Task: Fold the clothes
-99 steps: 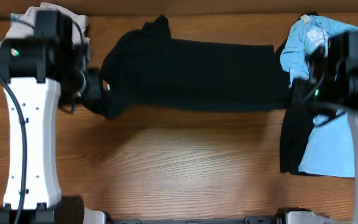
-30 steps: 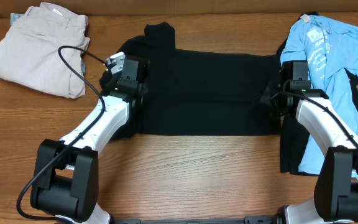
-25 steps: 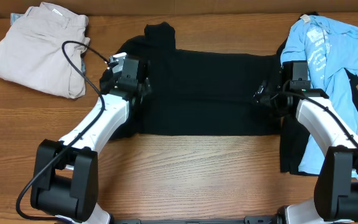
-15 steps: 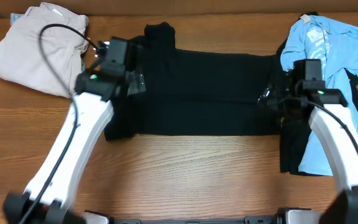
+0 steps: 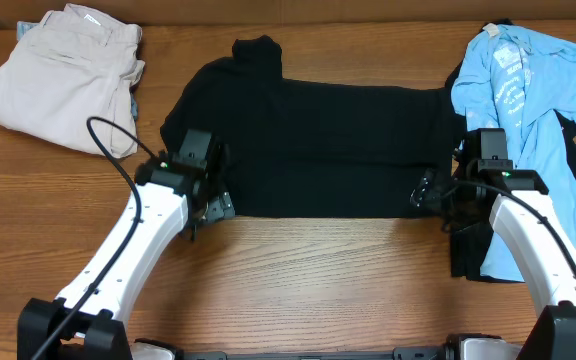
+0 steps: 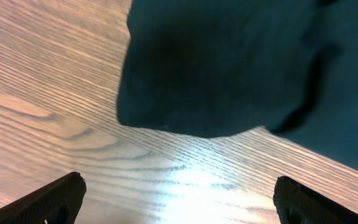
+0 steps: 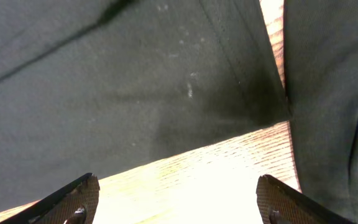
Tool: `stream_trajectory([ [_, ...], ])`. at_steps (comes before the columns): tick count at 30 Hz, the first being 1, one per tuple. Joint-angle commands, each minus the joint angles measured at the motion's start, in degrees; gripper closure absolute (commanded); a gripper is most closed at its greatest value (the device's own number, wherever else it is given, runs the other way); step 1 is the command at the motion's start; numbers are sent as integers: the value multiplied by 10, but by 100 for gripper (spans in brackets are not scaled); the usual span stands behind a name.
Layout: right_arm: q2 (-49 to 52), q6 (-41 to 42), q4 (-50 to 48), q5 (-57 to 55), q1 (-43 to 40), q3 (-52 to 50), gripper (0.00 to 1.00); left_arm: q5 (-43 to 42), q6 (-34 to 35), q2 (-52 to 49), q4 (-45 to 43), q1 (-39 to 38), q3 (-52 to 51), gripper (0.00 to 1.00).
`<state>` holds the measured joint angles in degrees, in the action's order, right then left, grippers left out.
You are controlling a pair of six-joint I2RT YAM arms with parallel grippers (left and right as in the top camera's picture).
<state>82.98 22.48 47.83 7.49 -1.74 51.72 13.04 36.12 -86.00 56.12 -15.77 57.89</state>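
The black T-shirt [image 5: 318, 140] lies spread flat across the far middle of the tabletop [image 5: 318, 285], its long axis left to right. Its near edge runs almost straight from the left sleeve to the right corner. Nearer than that edge the wood is bare across the whole width between the two arms. To the right, the shirt's end comes just beside another black garment [image 5: 468, 235]. In the right wrist view a thin strip of wood separates the two. The light blue tee [image 5: 523, 90] lies over that garment at the far right. The beige trousers [image 5: 63, 75] sit folded in the far left corner, well apart from the shirt.

The left arm reaches up from the near left. Its end effector [image 5: 211, 200] hovers at the shirt's near left corner with its fingers [image 6: 58, 196] spread wide and pinching nothing. The rounded sleeve edge lies on the wood ahead of them. The right arm bends in from the near right. Its end effector [image 5: 430, 192] is over the near right corner, its fingers [image 7: 82, 190] also apart and empty, with the hem edge and bare wood between them.
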Motion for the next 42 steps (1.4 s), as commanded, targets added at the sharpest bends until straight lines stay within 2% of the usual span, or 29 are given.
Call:
stream_trajectory([
  [1,1,0,-12,-9,-2,-10,15,11,32,0,-43,-2,-53,0],
  [8,1,-2,-15,-30,-2,-10,15,16,30,-1,-202,8,-145,0],
  [14,1,-2,-27,-30,-2,-10,15,54,-38,-9,-302,8,-182,1],
  [16,1,-2,-27,-30,-2,-10,15,75,-43,-9,-303,8,-182,7],
  [18,1,-2,-27,-30,-2,-10,15,101,-43,-9,-302,8,-182,23],
  [19,1,-2,-26,-30,-2,-10,15,116,-44,-9,-298,8,-182,39],
  [20,1,-2,-25,-30,-2,-10,16,131,-44,-9,-293,8,-182,47],
  [21,1,-2,-24,-30,-2,-10,16,148,-44,-9,-288,9,-182,51],
  [25,1,-2,-23,-29,-2,-10,16,192,-45,-9,-276,17,-181,56],
  [31,1,-2,-21,-29,-2,-10,17,183,-49,-9,-269,53,-179,79],
  [37,4,-2,14,-20,-2,-12,20,180,-57,-9,-201,83,-152,80],
  [42,30,-1,5,21,26,-26,26,139,-57,-9,-165,84,-145,82],
])
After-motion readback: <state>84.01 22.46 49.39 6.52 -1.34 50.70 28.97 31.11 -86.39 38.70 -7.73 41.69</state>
